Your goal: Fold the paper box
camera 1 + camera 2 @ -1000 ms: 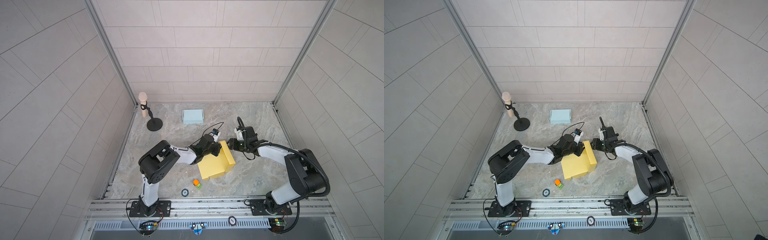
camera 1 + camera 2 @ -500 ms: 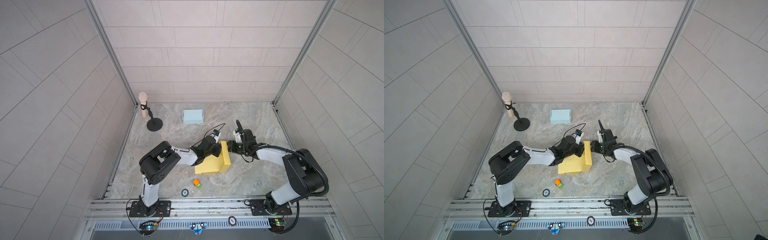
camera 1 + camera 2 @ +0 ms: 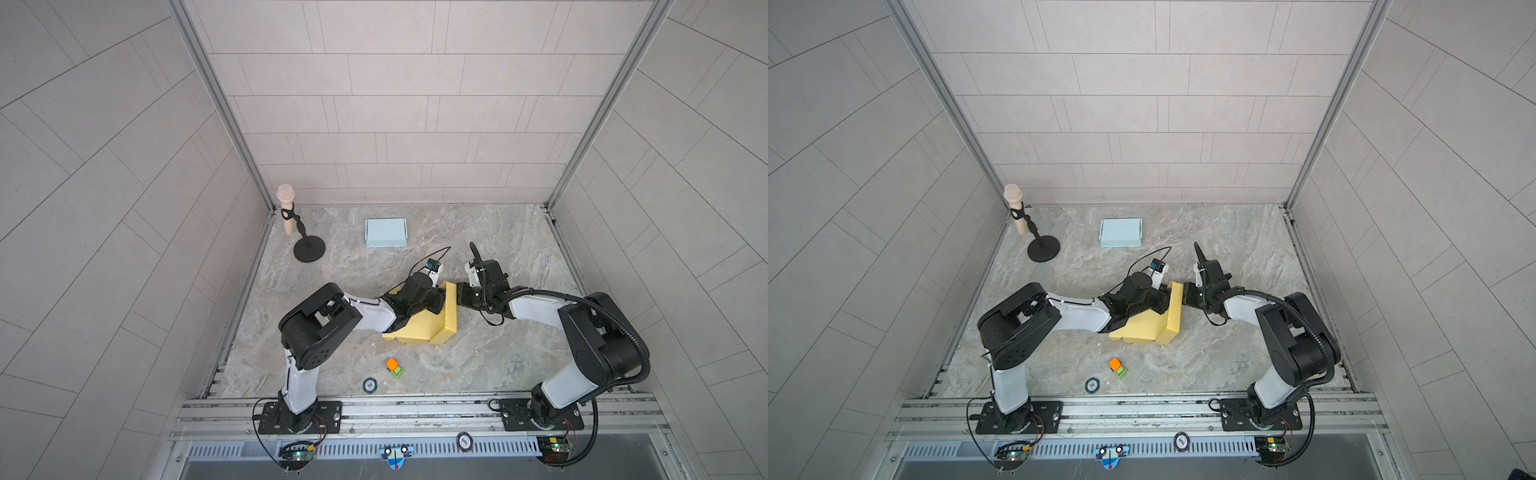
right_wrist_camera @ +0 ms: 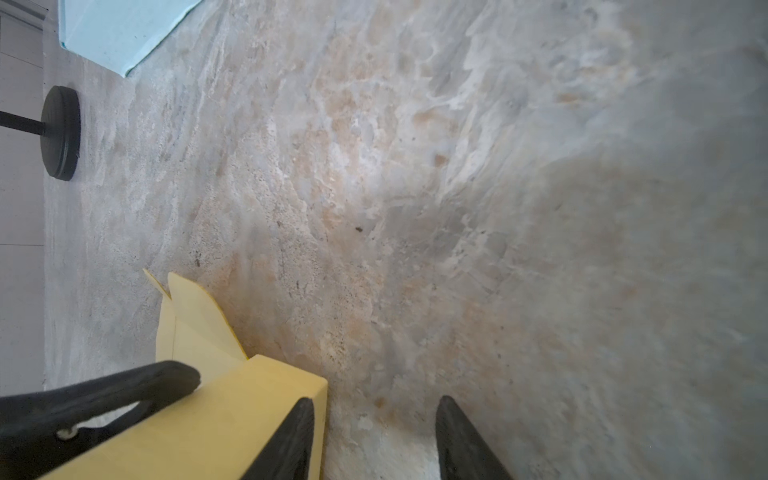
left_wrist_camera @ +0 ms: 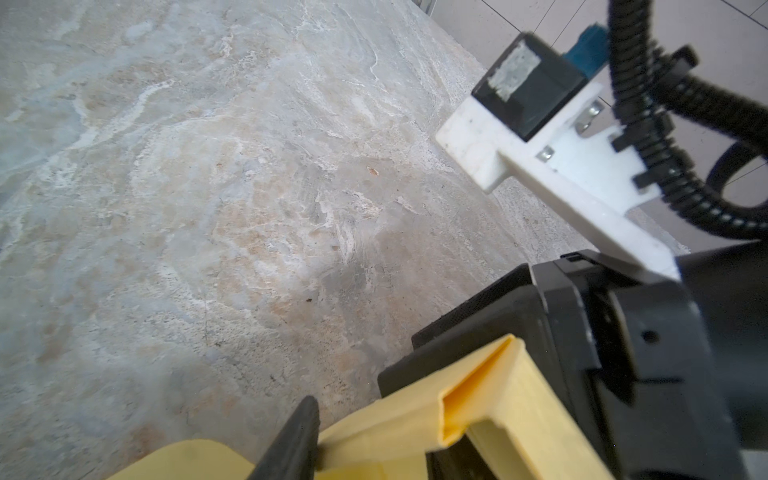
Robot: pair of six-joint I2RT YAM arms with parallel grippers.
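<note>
The yellow paper box [image 3: 419, 328] [image 3: 1148, 328] lies half folded mid-table, its right wall standing upright. My left gripper [image 3: 439, 296] [image 3: 1163, 297] is inside the box against that wall's far end. In the left wrist view one of its fingers [image 5: 291, 449] touches the hollow doubled wall [image 5: 519, 415]; the other finger is hidden behind the paper. My right gripper [image 3: 460, 297] [image 3: 1187, 297] [image 4: 374, 440] is open on the wall's outer side. One of its fingers lies against the yellow face [image 4: 208, 424]; the other is over bare table.
A pale blue folded box [image 3: 385, 232] lies at the back. A microphone on a black stand [image 3: 308, 251] is at the back left. A small orange and green toy [image 3: 394, 368] and a round disc [image 3: 369, 385] lie near the front edge.
The box's right wall has stayed upright, and the box has turned a little. Both grippers have stayed at that wall on opposite sides.
</note>
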